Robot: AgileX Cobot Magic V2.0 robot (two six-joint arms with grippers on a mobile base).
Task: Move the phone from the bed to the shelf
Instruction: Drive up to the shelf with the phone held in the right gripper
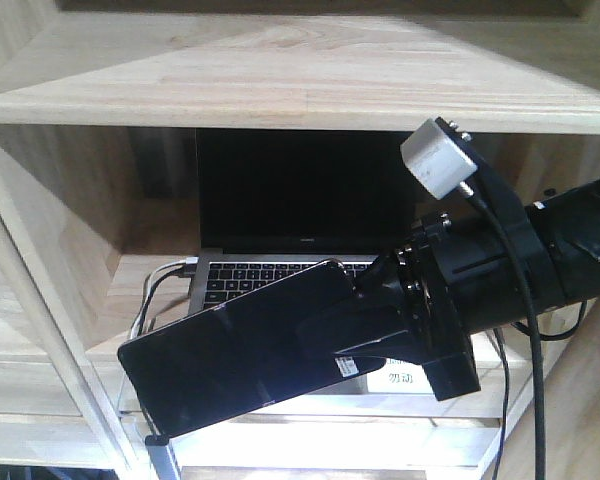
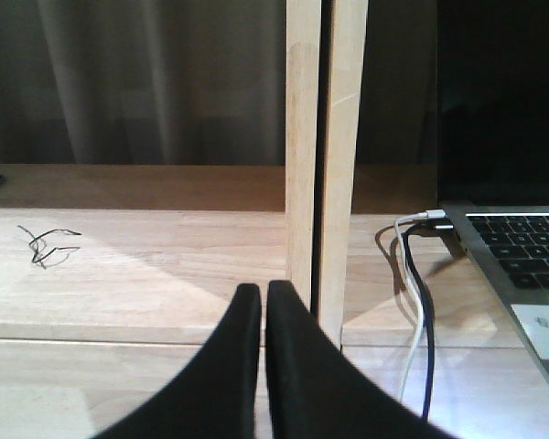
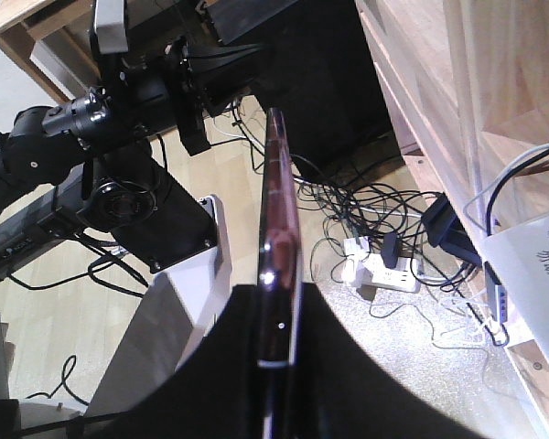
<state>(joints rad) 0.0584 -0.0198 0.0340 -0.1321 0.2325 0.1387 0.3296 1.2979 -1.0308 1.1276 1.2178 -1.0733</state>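
Note:
The phone (image 1: 230,345), a slim glossy black slab, hangs tilted in the air in front of the light-wood shelf (image 1: 280,80), its left end lower. My right gripper (image 1: 348,325) is shut on the phone's right end. In the right wrist view the phone (image 3: 279,201) shows edge-on, clamped between the two black fingers of the right gripper (image 3: 279,297), above the floor beside the shelf (image 3: 421,64). My left gripper (image 2: 263,293) is shut with nothing in it, low in front of a shelf board (image 2: 165,265) and an upright post (image 2: 302,137). The bed is out of view.
An open silver laptop (image 1: 300,200) sits in the shelf compartment behind the phone, with white and black cables (image 2: 416,302) at its left side. A small twist of black wire (image 2: 46,245) lies on the left board. A power strip (image 3: 384,270) and tangled cords lie on the floor.

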